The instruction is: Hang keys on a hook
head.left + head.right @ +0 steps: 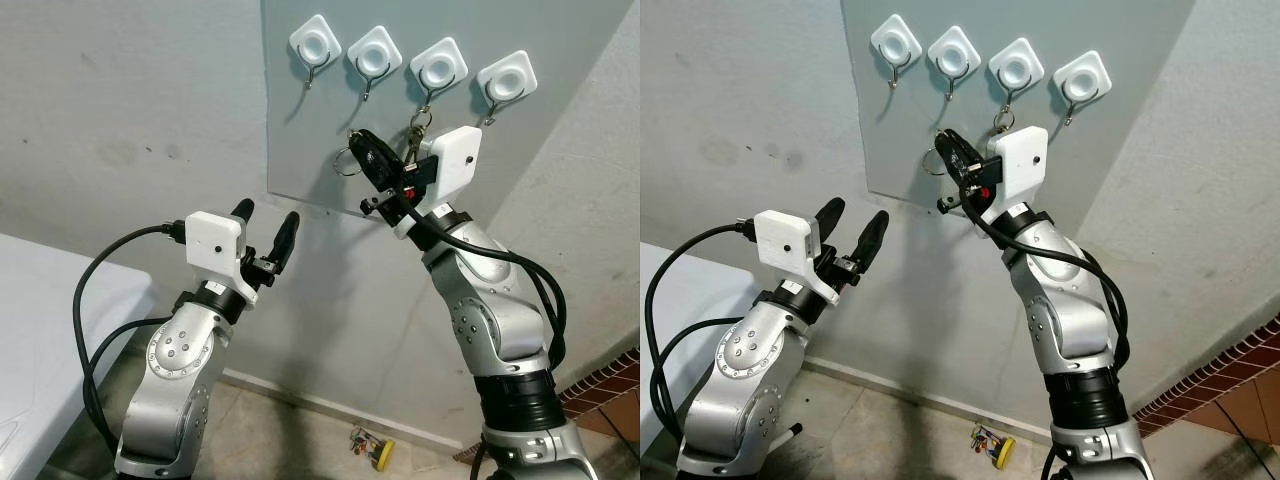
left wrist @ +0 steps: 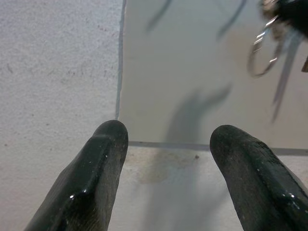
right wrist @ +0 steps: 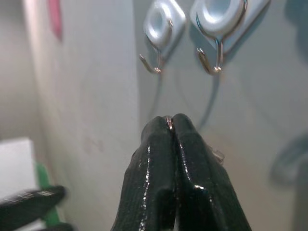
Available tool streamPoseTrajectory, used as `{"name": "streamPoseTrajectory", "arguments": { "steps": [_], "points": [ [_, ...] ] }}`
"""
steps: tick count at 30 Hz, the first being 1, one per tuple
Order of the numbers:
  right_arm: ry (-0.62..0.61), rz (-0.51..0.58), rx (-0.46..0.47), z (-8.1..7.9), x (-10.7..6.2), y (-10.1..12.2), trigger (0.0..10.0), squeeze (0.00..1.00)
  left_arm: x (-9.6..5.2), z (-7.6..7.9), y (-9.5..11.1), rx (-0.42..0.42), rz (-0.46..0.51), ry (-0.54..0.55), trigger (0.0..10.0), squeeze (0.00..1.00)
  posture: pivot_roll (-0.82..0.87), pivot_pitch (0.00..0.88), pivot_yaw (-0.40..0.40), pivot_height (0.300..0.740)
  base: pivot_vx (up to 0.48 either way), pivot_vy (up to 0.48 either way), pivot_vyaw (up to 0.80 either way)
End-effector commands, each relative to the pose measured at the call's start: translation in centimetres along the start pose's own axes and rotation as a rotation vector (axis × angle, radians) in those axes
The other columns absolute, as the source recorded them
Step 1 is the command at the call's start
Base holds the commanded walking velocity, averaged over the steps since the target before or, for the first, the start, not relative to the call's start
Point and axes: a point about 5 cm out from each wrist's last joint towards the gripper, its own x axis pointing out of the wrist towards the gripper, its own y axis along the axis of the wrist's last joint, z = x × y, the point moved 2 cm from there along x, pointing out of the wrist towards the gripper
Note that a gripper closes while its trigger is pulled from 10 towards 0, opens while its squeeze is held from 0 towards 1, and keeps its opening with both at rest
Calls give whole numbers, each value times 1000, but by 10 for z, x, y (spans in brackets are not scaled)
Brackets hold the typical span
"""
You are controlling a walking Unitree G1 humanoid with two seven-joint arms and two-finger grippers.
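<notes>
Keys (image 1: 414,140) sit in the upper centre of the left eye view, dangling just below the third of four white hooks (image 1: 439,67) on a grey panel (image 1: 300,130). A metal key ring (image 1: 347,160) projects to the left of the right gripper (image 1: 362,148), whose black fingers are pressed together on it; the right wrist view shows the fingertips (image 3: 168,126) pinched on a sliver of metal, with two hook wires above them. Whether the bunch already bears on a hook wire cannot be told from these views.

Left gripper (image 1: 266,224) stands lower left of the panel, fingers spread apart and holding nothing, pointed at the panel's lower edge.

Judged step: presenting the ring to a hook, hanging not yet confirmed. The next move appears to call for lifting the ring over the upturned wire tip of a chosen hook, lowering it until the wire carries the weight, and only then parting the fingers.

A small yellow object (image 1: 382,452) lies on the floor at the bottom of the frame, and a white surface (image 1: 30,330) occupies the lower left.
</notes>
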Motion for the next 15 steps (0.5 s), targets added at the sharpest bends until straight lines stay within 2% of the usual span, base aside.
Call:
{"name": "streamPoseTrajectory", "arguments": {
  "steps": [1, 7, 8, 11, 15],
  "points": [
    [19, 65, -2, -1, -1, 14, 10000, 0, -2, 1, 3, 3, 4, 2, 10000, 0, -49, 79, -62, 740, 0, 0, 0],
    [12, 81, 56, 1, -4, 15, 10000, 0, -1, 2, 2, 1, 0, 1, 10000, 0, -56, 86, -58, 740, 0, 0, 0],
    [15, 95, 93, 1, -5, 16, 10000, 0, -1, 2, 2, 0, 0, 0, 10000, 0, -57, 87, -57, 740, 0, 0, 0],
    [17, 109, 128, 2, -6, 18, 10000, 0, -1, 2, 2, 0, 0, 0, 10000, 0, -57, 87, -58, 740, 0, 0, 0],
    [16, 140, 267, 2, -6, 22, 10000, 0, -1, 2, 2, -2, 0, 0, 10000, 0, -56, 89, -57, 740, 0, 0, 0]
  ]
}}
